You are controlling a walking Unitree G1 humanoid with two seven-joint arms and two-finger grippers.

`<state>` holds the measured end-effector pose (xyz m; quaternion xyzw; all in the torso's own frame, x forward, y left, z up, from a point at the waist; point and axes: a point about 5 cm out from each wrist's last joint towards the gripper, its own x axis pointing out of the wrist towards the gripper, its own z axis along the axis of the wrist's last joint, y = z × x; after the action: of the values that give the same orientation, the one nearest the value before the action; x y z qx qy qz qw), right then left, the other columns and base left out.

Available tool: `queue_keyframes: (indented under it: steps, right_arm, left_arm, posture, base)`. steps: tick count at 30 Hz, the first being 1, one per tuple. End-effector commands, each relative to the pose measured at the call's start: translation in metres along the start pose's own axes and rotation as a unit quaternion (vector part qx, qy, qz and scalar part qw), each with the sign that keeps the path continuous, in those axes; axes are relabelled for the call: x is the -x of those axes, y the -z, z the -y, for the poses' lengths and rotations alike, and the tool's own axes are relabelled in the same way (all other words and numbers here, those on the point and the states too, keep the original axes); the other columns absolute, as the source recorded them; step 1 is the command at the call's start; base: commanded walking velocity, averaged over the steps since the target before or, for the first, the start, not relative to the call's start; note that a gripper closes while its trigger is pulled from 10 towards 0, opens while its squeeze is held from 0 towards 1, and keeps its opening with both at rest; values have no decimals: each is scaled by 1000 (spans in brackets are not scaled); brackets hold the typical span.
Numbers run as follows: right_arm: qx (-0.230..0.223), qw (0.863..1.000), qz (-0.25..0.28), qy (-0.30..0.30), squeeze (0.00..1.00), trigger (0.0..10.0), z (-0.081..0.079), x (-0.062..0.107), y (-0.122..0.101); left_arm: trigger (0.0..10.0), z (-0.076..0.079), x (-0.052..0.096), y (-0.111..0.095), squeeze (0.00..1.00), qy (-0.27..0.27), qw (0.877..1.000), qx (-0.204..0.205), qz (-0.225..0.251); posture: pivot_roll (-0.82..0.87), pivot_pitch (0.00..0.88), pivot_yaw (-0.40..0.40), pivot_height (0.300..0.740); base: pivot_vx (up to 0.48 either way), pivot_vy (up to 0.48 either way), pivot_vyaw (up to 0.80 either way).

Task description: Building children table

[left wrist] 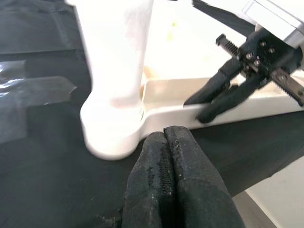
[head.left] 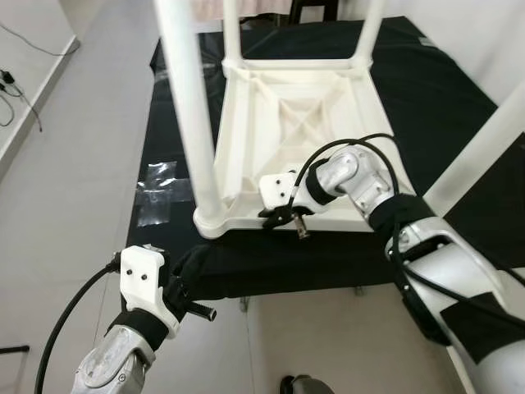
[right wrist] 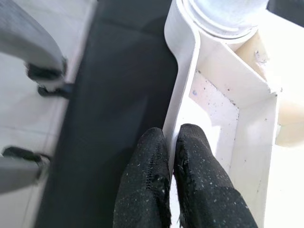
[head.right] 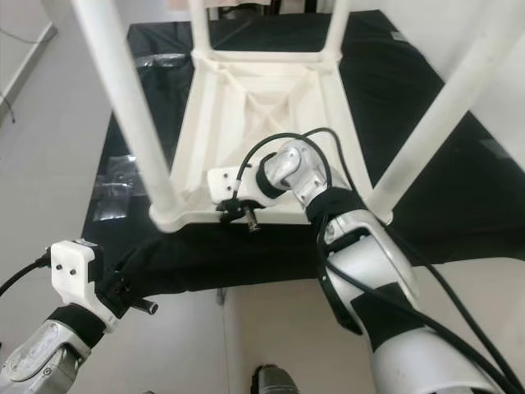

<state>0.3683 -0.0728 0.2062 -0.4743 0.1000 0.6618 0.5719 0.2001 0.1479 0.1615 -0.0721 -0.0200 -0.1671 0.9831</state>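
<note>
We work over a bench [head.left: 459, 90] draped in a black cloth, standing on a pale tiled floor [head.left: 74, 164] with a light wall and a trailing cable [head.left: 20, 37] off to our left. The near edge of the bench runs just in front of us, and the cloth hangs over it. To the left of the bench the floor is open; a small crumpled clear plastic bag [head.left: 156, 193] lies on the cloth near that left edge.

The white plastic children's table [head.left: 287, 123] lies upside down on the cloth, its ribbed underside facing up and its legs pointing upward. The near-left leg [head.left: 193, 123] stands in its corner socket close to the bench's near edge; two far legs rise at the back, and another leg [head.left: 476, 152] slants up on the right. The recessed bays of the underside hold nothing we can make out beyond small dark specks.

Our right gripper [head.left: 277, 217] is at the near rim of the upturned table, its two black fingers [right wrist: 190, 171] closed on that thin rim, one finger on each side. Our left gripper [left wrist: 168, 156] hovers low, just in front of the near-left corner socket, its fingers pressed together and holding nothing, apart from the table.
</note>
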Motion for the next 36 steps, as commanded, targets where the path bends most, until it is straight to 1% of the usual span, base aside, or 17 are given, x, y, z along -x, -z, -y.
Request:
queue_keyframes:
  steps: [1,6,10,12,15,16,17,18,19,20,22,27,31,33,34,35,36]
  right_arm:
    - [55,993,42,-94,0,0,-20,-36,-19]
    - [67,990,72,-100,0,0,-21,-36,-29]
    - [66,991,69,-93,0,0,-20,-35,-29]
    - [55,994,60,-68,0,0,-15,-38,-29]
    - [55,994,60,-68,0,0,-15,-38,-29]
    - [39,997,52,-37,0,2667,-11,-43,-31]
    - [29,998,47,-7,0,10000,-7,-48,-34]
    - [16,999,45,23,0,10000,-3,-53,-37]
    - [16,999,45,23,0,10000,-3,-53,-37]
    - [10,998,48,44,0,10000,0,-59,-43]
    - [10,998,48,44,0,10000,0,-59,-43]
    - [4,995,70,72,0,10000,6,-61,-54]
    - [0,994,64,93,0,10000,9,-60,-54]
    - [-8,990,58,125,0,10000,14,-60,-53]
    - [-8,990,58,125,0,10000,14,-60,-53]
    - [-12,985,49,167,553,10000,19,-60,-53]
    - [-8,984,43,173,804,10000,19,-60,-52]
  left_arm:
    - [10000,-4,1,5,0,-4,1000,-2,-13]
    - [10000,-4,0,4,0,-3,1000,-1,-12]
    - [10000,-4,0,4,0,-3,1000,-1,-12]
    - [10000,-5,0,4,0,-3,1000,0,-11]
    - [10000,-5,0,4,0,-3,1000,0,-11]
    - [10000,-5,-1,4,0,-4,1000,0,-10]
    - [10000,-5,-1,4,0,-4,1000,0,-10]
    - [10000,-5,-1,4,0,-4,1000,-1,-10]
    - [10000,-5,-1,4,0,-4,1000,-1,-10]
    - [10000,-5,-2,4,0,-4,1000,-1,-10]
    - [10000,-5,-2,4,0,-4,1000,-1,-10]
    - [10000,-5,-2,5,0,-4,1000,0,-9]
    - [10000,-5,-3,5,0,-4,1000,0,-8]
    - [10000,-5,-3,5,0,-4,1000,0,-7]
    - [10000,-5,-3,5,0,-4,1000,0,-7]
    - [10000,-5,-3,5,0,-4,1000,1,-7]
    - [10000,-5,-3,5,0,-4,1000,1,-7]
  posture:
    - [-14,189,-7,740]
    - [-19,186,-7,740]
    - [-19,186,-7,740]
    - [-23,185,-9,740]
    - [-23,185,-9,740]
    - [-23,184,-9,740]
    - [-22,183,-9,740]
    - [-20,182,-9,740]
    - [-20,182,-9,740]
    - [-20,182,-9,740]
    - [-20,182,-9,740]
    - [-21,180,-11,740]
    - [-22,179,-11,740]
    - [-25,178,-12,740]
    - [-25,178,-12,740]
    - [-25,178,-12,740]
    - [-25,172,-9,740]
  base:
    - [0,0,0]
    - [0,0,0]
    - [0,0,0]
    - [0,0,0]
    - [0,0,0]
    - [0,0,0]
    - [0,0,0]
    - [0,0,0]
    - [0,0,0]
    - [0,0,0]
    - [0,0,0]
    - [0,0,0]
    - [0,0,0]
    - [0,0,0]
    - [0,0,0]
    - [0,0,0]
    - [0,0,0]
